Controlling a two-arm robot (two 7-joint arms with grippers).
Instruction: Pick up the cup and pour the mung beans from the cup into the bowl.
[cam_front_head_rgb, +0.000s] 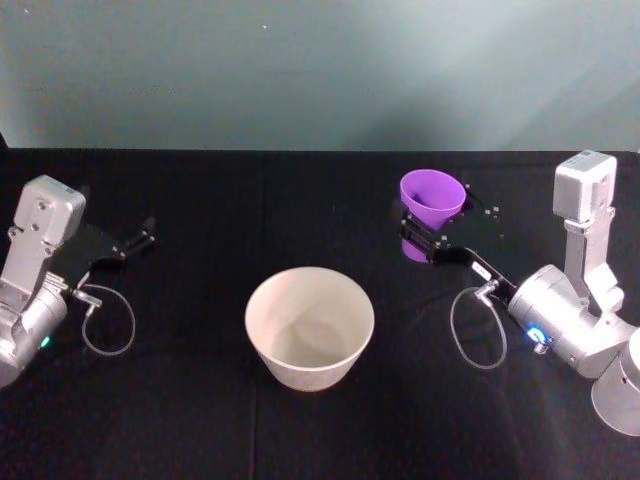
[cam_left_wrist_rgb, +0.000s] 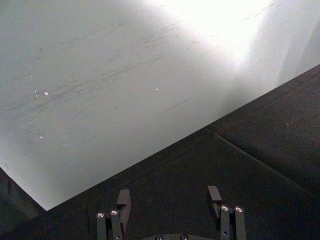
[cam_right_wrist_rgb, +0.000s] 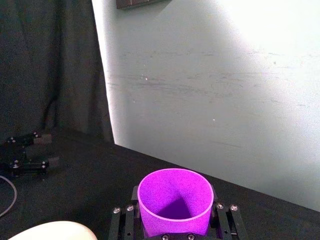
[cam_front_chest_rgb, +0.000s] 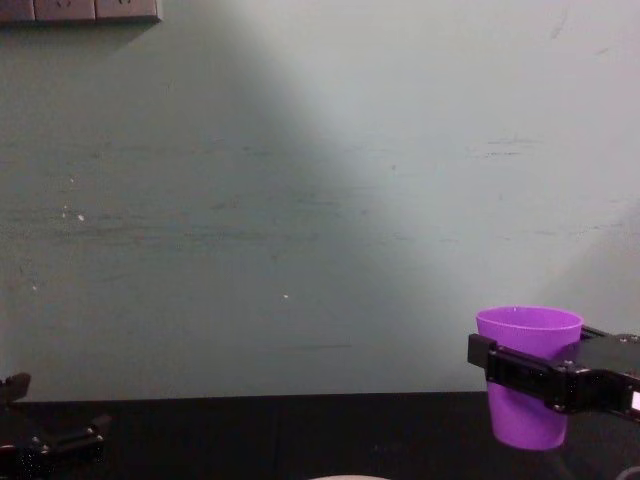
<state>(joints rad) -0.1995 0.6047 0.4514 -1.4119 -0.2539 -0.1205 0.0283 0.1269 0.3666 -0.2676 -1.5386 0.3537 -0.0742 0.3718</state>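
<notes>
right pincer (cam_front_head_rgb: 432, 238) clamped round smooth tapered purple cup (cam_front_head_rgb: 432, 193), upright; left pincer (cam_left_wrist_rgb: 169, 192) spread, empty; round white bowl (cam_front_head_rgb: 305, 370).

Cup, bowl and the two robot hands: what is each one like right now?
Cup: upright, held in the right gripper.
Bowl: upright on the black table, looks empty, nothing touching it.
Right gripper: shut on the cup, behind and to the right of the bowl.
Left gripper: open, holding nothing, parked at the table's left side.

Bare table (cam_front_head_rgb: 370, 250) is seen between cup (cam_front_head_rgb: 432, 196) and bowl (cam_front_head_rgb: 309, 325) (left gripper (cam_front_head_rgb: 143, 236) is parked well aside).
</notes>
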